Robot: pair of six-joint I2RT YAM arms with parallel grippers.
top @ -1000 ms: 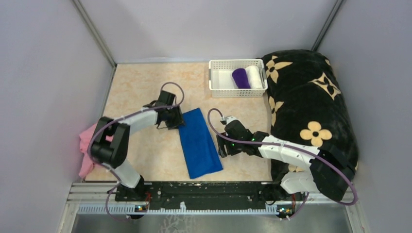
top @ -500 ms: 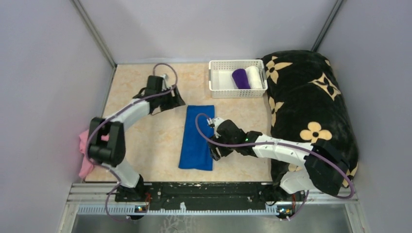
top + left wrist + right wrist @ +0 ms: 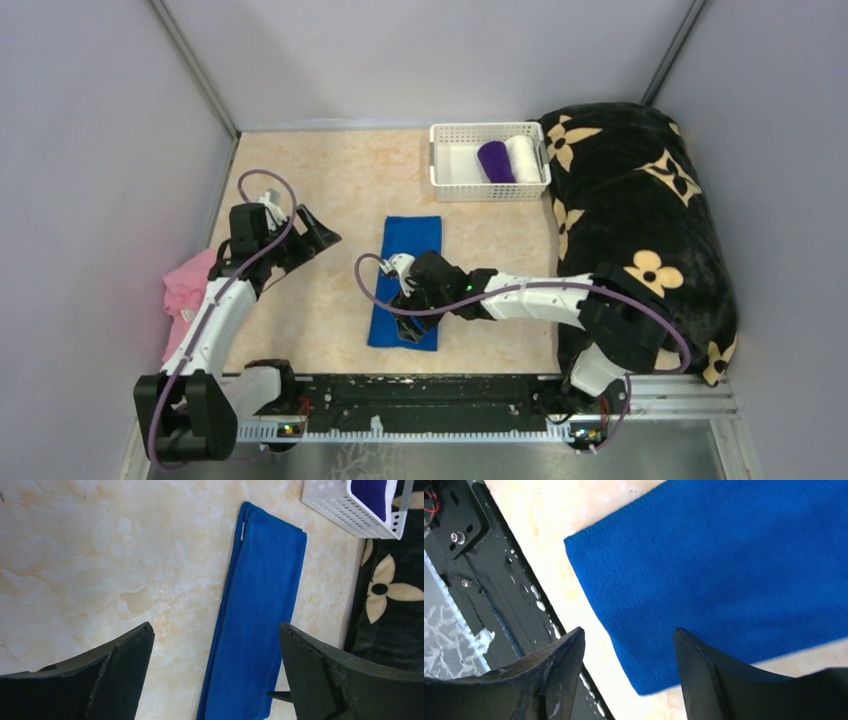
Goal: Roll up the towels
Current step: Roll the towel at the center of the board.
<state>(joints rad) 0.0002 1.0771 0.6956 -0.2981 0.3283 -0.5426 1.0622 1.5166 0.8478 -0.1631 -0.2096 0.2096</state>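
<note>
Three towels are seen, two of them already rolled and stored. At the far left edge of the table [image 3: 300, 330] a pink cloth [image 3: 185, 295] is bunched against the wall. Just to its right the left gripper [image 3: 318, 236] is held above bare tabletop, well apart from any towel, with its fingers [image 3: 120, 675] spread wide and nothing between them.

Near the middle of the table the blue towel [image 3: 408, 282] is laid out flat and unrolled. Its long axis runs from near to far, almost square to the table's front edge, with one short end toward the arm bases and the other toward the basket. Over its near end the right gripper [image 3: 410, 325] is poised, jaws parted and empty in the wrist view, the towel's near corner [image 3: 589, 545] showing between and beyond the fingers; whether the tips touch the cloth cannot be told.

At the far right of the tabletop a white perforated basket [image 3: 445, 160] is placed. In its right half the purple towel [image 3: 494, 160] and the cream-white towel [image 3: 523, 156] lie rolled, side by side and touching, their axes running near to far. The basket's right side is met by the black flowered blanket [image 3: 640, 220].
</note>
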